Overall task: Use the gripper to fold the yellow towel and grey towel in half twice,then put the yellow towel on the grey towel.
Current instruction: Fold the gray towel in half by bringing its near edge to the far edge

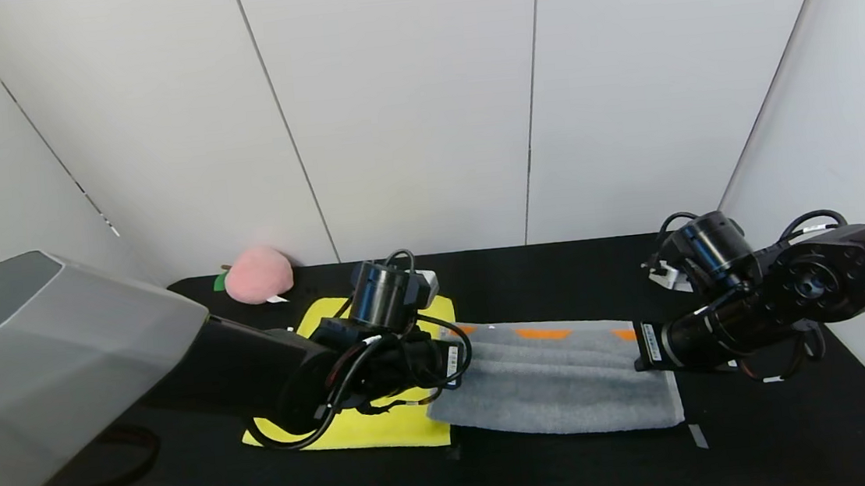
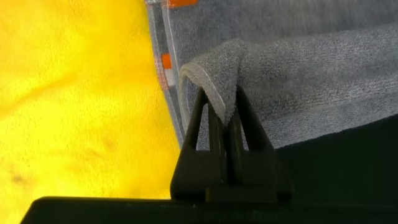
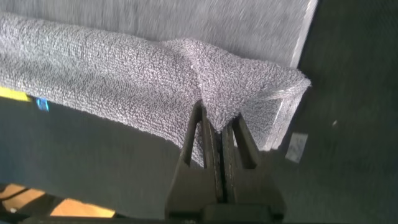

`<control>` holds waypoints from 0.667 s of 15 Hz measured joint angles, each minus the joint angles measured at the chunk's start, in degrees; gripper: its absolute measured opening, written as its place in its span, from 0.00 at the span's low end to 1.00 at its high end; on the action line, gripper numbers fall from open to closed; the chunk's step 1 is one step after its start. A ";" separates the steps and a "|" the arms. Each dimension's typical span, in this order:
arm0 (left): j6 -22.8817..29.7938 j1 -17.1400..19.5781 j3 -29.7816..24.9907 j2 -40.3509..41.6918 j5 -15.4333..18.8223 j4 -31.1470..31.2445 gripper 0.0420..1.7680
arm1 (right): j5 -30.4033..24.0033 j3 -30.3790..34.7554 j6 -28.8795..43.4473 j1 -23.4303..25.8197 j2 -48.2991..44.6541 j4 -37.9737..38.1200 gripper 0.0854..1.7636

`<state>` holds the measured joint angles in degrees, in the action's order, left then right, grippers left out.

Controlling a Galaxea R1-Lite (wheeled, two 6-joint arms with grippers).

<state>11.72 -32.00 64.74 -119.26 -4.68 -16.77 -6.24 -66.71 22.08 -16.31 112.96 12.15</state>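
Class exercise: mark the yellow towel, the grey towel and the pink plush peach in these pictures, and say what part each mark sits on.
yellow towel [image 1: 386,429]: head view, its flat near edge, beside the left arm.
grey towel [image 1: 563,388]: head view, the middle of its folded top.
pink plush peach [image 1: 257,275]: head view, the centre of its rounded body.

Grey towel [image 1: 563,388] mid-table [image 1: 771,448]. Yellow towel [image 1: 386,431] touching its left end, partly under it. Peach toy [image 1: 257,274] behind-left of grey towel, against wall. Left gripper [image 1: 455,362] at towel's left end, right gripper [image 1: 641,350] at right end.
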 joint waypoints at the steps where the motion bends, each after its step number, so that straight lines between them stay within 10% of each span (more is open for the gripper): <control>1: -0.23 0.17 0.77 -0.50 0.01 0.00 0.06 | -0.02 -0.66 0.00 0.24 0.52 -0.04 0.03; 6: -0.96 0.50 2.34 -1.99 0.15 0.02 0.06 | 0.04 -2.22 -0.71 0.94 2.56 -0.04 0.03; 10: -2.69 1.18 2.51 -2.65 0.04 -0.96 0.29 | 0.09 -3.19 -1.06 1.32 3.68 0.02 0.39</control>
<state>9.02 -30.82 67.26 -121.91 -4.64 -17.74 -6.16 -69.90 21.02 -14.99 116.64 12.18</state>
